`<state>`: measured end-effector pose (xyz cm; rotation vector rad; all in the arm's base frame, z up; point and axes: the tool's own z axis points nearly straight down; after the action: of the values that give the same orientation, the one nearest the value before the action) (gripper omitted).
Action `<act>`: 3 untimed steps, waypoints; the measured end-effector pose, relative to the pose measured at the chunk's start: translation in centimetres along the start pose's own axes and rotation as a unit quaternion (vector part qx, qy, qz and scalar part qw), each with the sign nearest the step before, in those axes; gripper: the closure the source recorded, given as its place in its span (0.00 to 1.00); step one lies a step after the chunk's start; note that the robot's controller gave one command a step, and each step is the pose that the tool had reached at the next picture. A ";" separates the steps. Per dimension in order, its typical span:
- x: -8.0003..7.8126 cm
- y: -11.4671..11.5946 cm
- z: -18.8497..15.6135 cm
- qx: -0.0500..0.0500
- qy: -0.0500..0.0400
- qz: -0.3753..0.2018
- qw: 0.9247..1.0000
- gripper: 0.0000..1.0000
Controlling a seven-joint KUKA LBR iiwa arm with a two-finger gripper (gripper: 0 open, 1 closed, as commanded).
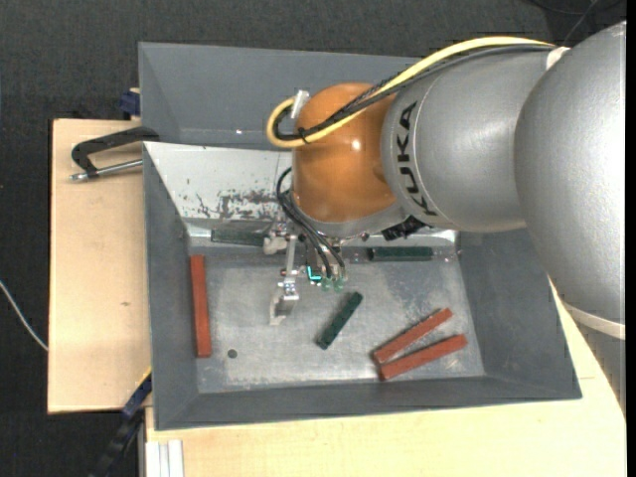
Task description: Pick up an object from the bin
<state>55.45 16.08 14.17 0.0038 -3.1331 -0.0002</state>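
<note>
Gripper [306,288]: low over the bin floor [248,346], mid-bin; you cannot tell its opening
Nearest: dark green bar [338,319] just beside it, lying slantwise
Risk: closing off-centre may nudge the bar aside

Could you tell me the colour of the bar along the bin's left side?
Reddish-brown bar; camera view.

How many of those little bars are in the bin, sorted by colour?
Red bars: 3
Dark green bar mid-floor: 1
Dark bars along the back wall, colour unclear: 2
Total: 6
</note>
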 end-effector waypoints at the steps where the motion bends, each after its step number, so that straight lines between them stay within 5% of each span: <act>1: -0.2 -0.1 -0.5 -0.001 -0.004 0.001 1.000 0.00; 2: 0.6 -4.6 4.7 -0.001 -0.008 -0.086 0.996 0.00; 3: 2.1 -7.0 4.2 0.000 -0.005 -0.127 0.992 0.00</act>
<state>53.34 9.11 10.02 0.4044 -3.1165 -0.0020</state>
